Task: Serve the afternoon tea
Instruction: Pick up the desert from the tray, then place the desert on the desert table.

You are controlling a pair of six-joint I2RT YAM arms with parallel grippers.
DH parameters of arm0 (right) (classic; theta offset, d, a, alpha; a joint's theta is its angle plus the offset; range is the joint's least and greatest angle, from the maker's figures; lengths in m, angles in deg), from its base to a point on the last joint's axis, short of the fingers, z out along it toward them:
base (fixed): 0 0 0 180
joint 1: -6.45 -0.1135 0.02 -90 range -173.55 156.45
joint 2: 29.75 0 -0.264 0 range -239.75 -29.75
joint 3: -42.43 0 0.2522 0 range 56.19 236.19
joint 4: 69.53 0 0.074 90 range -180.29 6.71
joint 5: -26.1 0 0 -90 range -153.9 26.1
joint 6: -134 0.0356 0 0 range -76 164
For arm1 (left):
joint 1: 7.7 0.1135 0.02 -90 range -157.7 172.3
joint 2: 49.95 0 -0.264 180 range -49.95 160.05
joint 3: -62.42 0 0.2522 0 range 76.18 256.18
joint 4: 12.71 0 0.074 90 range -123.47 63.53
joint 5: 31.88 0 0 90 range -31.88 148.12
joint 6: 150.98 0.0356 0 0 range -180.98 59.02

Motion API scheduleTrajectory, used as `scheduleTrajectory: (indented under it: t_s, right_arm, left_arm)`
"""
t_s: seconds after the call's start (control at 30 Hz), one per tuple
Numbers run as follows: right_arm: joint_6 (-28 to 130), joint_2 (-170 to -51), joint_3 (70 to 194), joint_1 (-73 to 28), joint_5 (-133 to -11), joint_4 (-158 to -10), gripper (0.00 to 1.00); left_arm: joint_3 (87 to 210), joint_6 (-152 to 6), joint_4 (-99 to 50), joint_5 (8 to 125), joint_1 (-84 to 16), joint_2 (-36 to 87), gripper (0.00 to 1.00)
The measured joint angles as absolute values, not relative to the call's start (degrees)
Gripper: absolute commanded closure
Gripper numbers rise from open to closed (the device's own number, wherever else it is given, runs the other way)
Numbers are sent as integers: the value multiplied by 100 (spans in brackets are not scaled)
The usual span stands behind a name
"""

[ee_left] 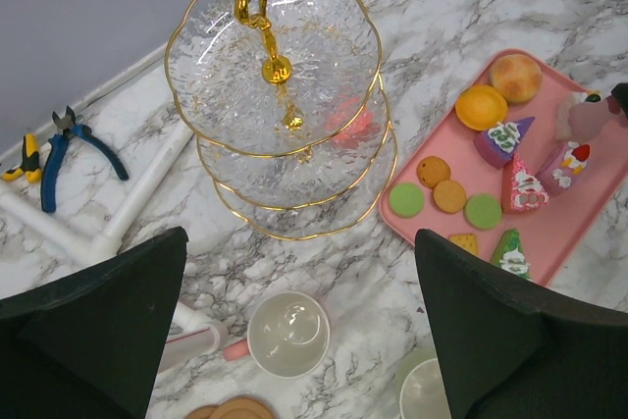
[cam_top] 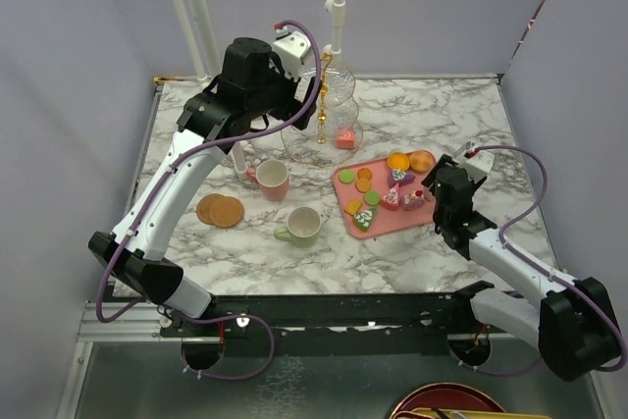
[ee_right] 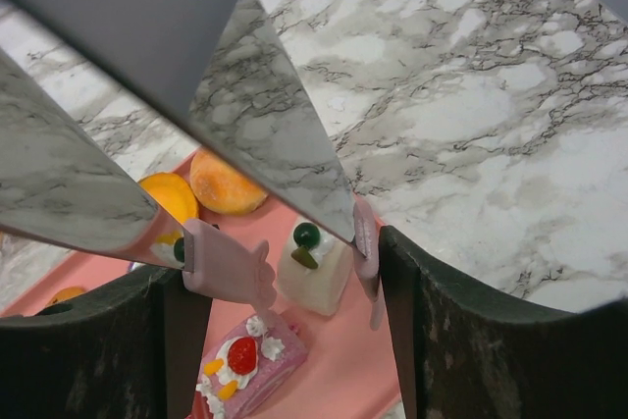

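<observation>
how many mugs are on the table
2: the pink mug sits in front of the glass stand, the pale-green mug nearer the arm bases. None seems hidden.

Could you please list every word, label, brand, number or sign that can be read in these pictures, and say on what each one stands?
There is no readable text in any view.
The pink mug, green mug, coasters, stand and tray are plain, with no writing or sign on them.
</observation>
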State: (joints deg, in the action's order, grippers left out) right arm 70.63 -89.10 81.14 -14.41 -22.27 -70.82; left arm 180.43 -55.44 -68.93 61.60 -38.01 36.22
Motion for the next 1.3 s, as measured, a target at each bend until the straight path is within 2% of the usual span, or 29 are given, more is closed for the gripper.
scheduleTrajectory:
  t_s: [0.2,0.43,0.73,1.07,1.3]
  right_arm:
    - [7035,-9288,8101,-1444,-2138,-6601,37]
    - [6814,-9824,8103,-1441,-2074,-6039,45]
    - [6442,-9833,8156,-1441,-2068,-5902,61]
    - [5887,-8873,9017,-1441,-2725,-6035,61]
    - [5903,-9415,9537,-1553,-4024,-5937,61]
  left_arm:
    - [18043,-5564,-6891,6160,-3781,3668,1]
    - [18043,-5584,-6889,6160,-3781,3677,1]
    - [18043,-5588,-6884,6158,-3781,3707,1]
    - [18054,-5590,-6851,6057,-3781,3793,1]
    - [18080,-5606,-6814,5918,-3781,3821,1]
